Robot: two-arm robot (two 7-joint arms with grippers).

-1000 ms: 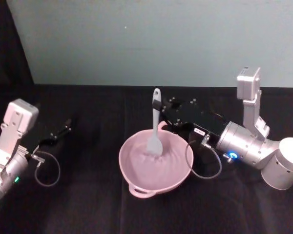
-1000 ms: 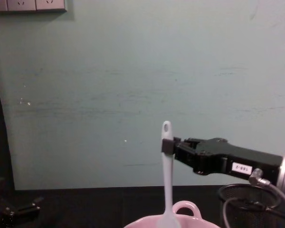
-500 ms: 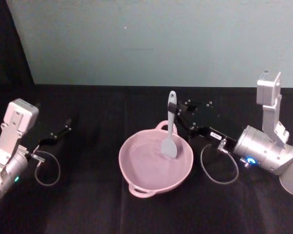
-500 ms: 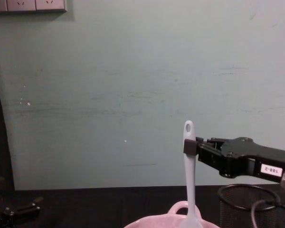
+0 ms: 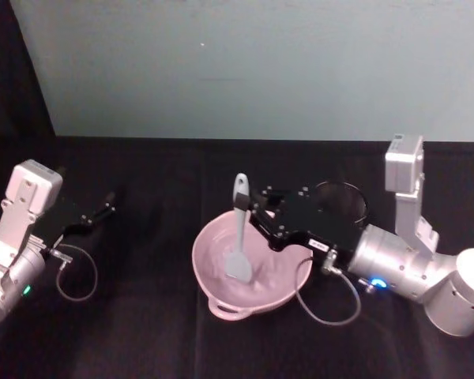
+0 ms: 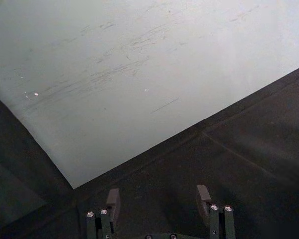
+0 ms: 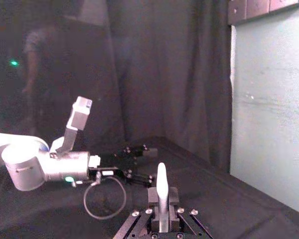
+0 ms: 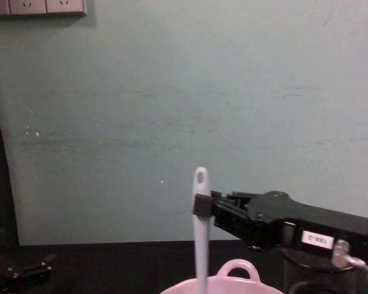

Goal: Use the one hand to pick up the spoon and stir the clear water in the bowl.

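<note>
the hand, on the right arm, reaches level from the right over the bowl, fingers clamped on the handle of the upright spoon; its blade sits in the bowl. a mesh cup stands behind the hand. the left gripper rests far left, fingers apart.

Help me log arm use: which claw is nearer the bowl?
Right. The right claw grips the spoon above the bowl; the left claw sits far to its left.
</note>
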